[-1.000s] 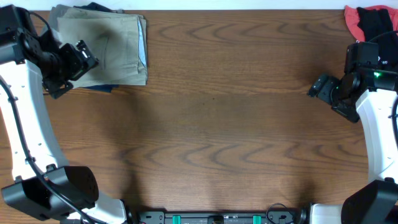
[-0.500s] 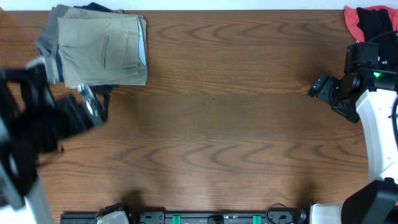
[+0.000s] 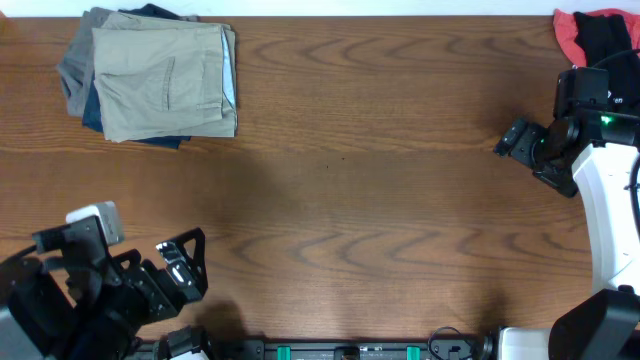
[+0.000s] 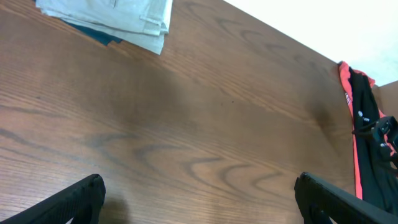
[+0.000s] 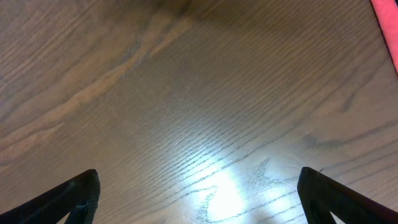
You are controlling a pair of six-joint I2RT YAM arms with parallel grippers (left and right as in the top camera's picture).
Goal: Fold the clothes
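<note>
Left gripper (image 3: 183, 266) gapes wide, holding nothing, well apart from the shorts (image 3: 165, 82), on their near side. Right gripper (image 3: 513, 140) is likewise spread and empty, far to the shorts' right. The shorts lie folded atop a navy garment (image 3: 92, 115) and a grey garment (image 3: 72, 70). A red-and-black garment (image 3: 595, 35) sits far to their right.

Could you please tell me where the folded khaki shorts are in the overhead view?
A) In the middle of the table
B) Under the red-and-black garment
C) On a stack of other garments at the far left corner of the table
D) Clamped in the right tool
C: the khaki shorts lie folded on top of a grey garment and a navy garment at the far left corner of the table.
</note>
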